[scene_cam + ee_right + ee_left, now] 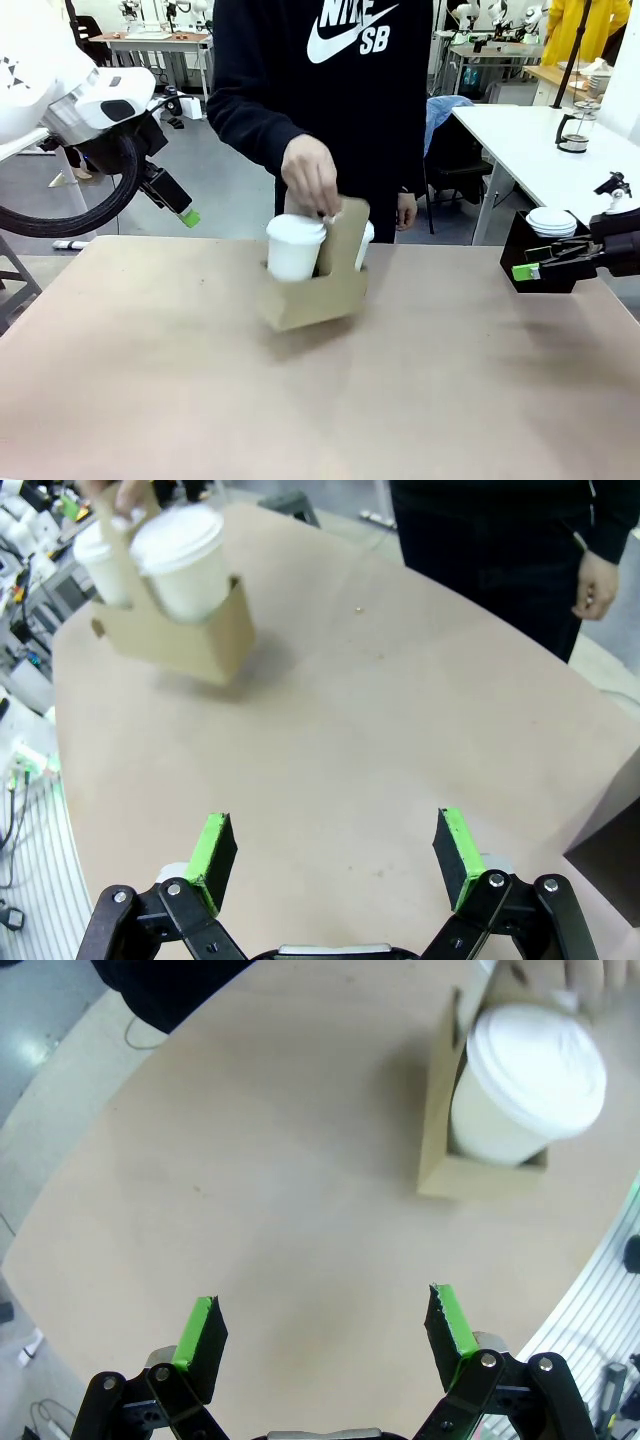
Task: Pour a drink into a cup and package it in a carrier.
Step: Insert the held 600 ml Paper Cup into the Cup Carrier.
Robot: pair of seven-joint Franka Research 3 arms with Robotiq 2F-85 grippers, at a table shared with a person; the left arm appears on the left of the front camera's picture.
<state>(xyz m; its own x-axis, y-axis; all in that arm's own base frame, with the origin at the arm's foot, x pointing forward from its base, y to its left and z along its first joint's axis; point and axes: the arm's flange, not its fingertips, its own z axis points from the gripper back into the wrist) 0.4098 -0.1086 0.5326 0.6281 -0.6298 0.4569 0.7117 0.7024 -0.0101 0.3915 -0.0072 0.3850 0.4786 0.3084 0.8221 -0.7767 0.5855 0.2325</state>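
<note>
Left hand (pixel 325 1325) open, empty, up above the left part of the surface (pixel 200 400); in the front view its fingertips are clear against the floor. Right hand (pixel 335 848) open too, empty, at the right edge; from the front it blends into a black box (pixel 525 255), so its outline is hard to read. White lids (pixel 551 221) sit stacked on top of that box.

Person's hand (pixel 310 175) grips the carrier (pixel 315 290) by its handle panel; carrier looks tilted and lifted off the surface, slightly blurred. Lidded cup (pixel 295 245) stands in the near hole. A second white cup is mostly hidden behind the panel, just an edge visible. Can't see any drink inside, lids cover it.

Surface is plain tan board, bare apart from the carrier and the black box. Behind: person in a black hoodie, head cut off by the frame. White side table (pixel 540 150) on the right with a glass press jug (pixel 574 130), contents unclear. Grey floor, more lab benches farther back.
</note>
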